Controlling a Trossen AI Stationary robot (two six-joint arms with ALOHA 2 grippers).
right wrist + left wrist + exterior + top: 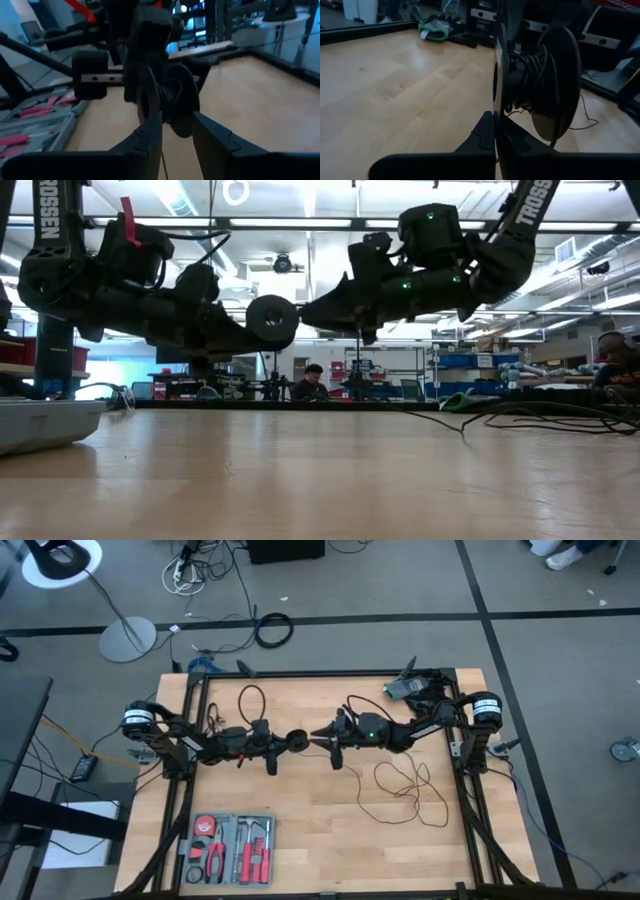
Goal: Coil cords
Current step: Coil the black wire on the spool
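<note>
Wooden worktop (300,840) spread under both arms, with a tray of hand tools (230,848) near its front edge on the left arm's side. Raised mid-air over the middle: a round black spool (296,738), pinched by one flange in the clenched left tool (283,740), a few turns of thin black wire (530,75) already wound on the hub. Right tool (318,737) just beside the spool from the other side, fingers (150,132) parted and just short of the disc's edge, nothing clamped between them so far as can be seen. Rest of the wire slack in loose loops (405,788) on the worktop below the right arm, well apart from both tools, with one strand hanging from the spool. Likely trouble: turns sliding off the hub if slack goes uncontrolled; loose loops knotting when pulled; the spool twisting out of its thin edge grip under tension.
</note>
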